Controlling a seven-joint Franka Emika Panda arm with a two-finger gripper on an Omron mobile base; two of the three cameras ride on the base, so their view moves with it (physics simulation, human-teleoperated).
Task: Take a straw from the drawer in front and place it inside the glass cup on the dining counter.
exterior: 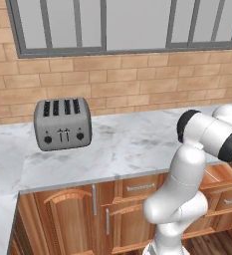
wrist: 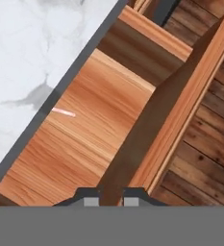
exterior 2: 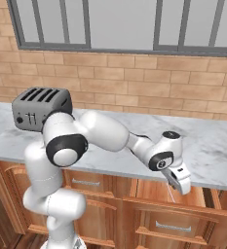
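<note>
Hovering gripper (exterior 2: 178,187) above open drawer (wrist: 84,139), fingers nearly closed on nothing visible; straw (wrist: 63,112) lay against drawer's back, under worktop edge; risked lifting away empty.

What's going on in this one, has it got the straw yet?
The white arm reaches over the open drawer, its claw pointing down into it. The straw lies on the drawer floor near the counter's edge, apart from the claw's fingertips in the hand view. The tips look close together with nothing visible between them, so it doesn't look grasped yet.
</note>
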